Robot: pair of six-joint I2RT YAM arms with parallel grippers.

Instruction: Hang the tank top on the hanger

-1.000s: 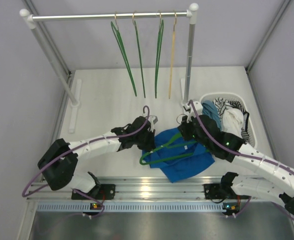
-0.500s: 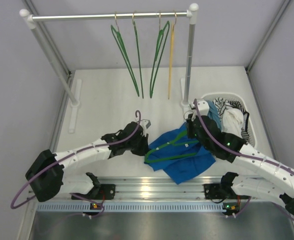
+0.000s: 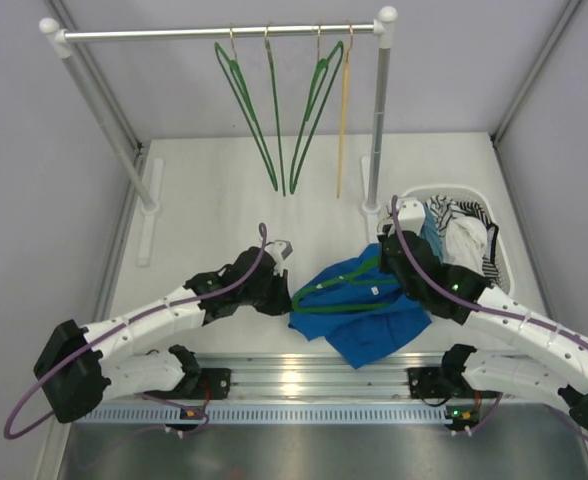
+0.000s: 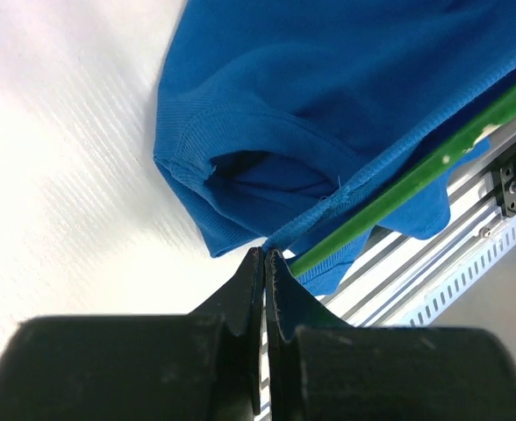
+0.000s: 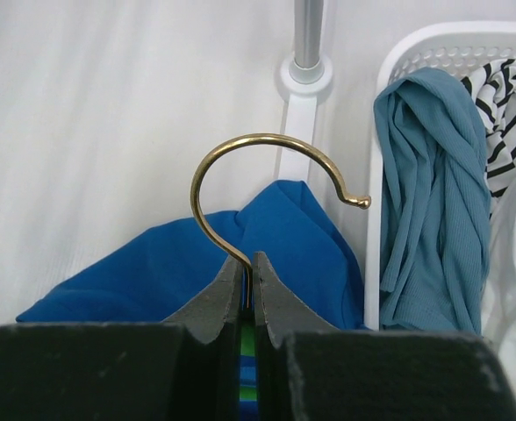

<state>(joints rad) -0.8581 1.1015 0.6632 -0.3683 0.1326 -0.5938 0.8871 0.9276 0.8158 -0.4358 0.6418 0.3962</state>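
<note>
Tabletop [image 3: 204, 200]: left hand [image 4: 264, 256] retreated nearward, pinching tank top [image 3: 374, 325].

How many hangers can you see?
5. Three green hangers and a yellow hanger hang on the rail. Another green hanger lies in the blue top on the table, its hook in the right gripper. None looks hidden.

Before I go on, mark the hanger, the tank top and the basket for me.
hanger [image 5: 267, 137]: right wrist view, top of the brass hook's curve.
tank top [image 3: 374, 325]: top external view, middle of the blue fabric.
basket [image 5: 469, 35]: right wrist view, white upper rim.
</note>
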